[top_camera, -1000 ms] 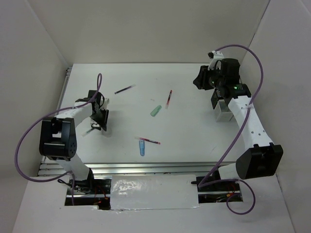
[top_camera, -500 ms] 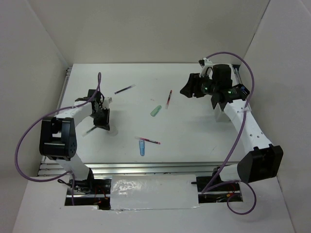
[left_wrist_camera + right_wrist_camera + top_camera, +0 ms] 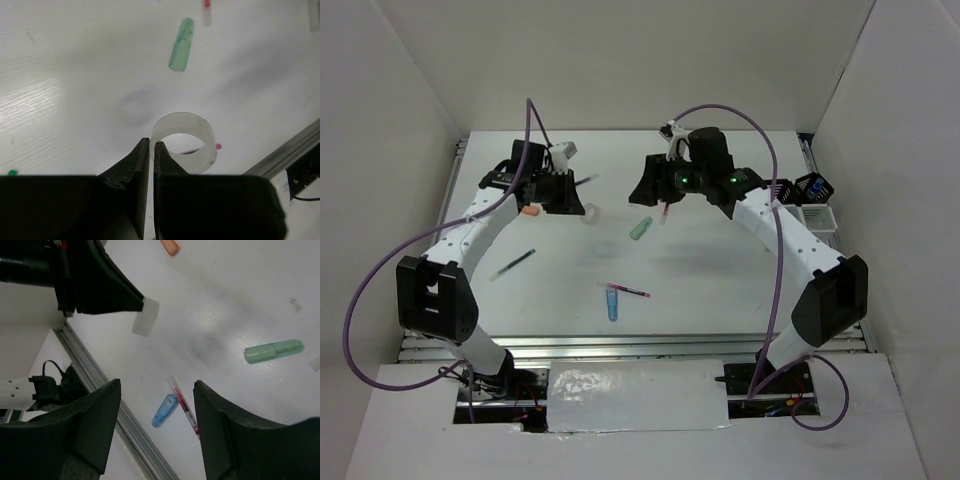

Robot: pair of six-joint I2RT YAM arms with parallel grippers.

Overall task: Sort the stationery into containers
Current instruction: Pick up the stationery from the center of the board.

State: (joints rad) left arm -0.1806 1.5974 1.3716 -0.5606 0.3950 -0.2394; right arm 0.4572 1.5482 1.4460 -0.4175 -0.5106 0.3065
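My left gripper is shut on the rim of a white translucent ring, the white round lump, and holds it above the table at the back left. My right gripper is wide open and empty, hovering over the back middle. Below it lie a blue marker and a red pen. A pale green tube lies mid-table. Another red pen lies beside the right gripper. An orange piece and a dark pen lie at the left. The containers stand at the far right.
A second dark pen lies behind the left gripper. A white bin sits in front of the black mesh one. The metal rail runs along the table's near edge. White walls close in the back and both sides.
My left gripper rose from the left middle and moved back and right with the white ring. My right arm swung left from the containers to the back middle.
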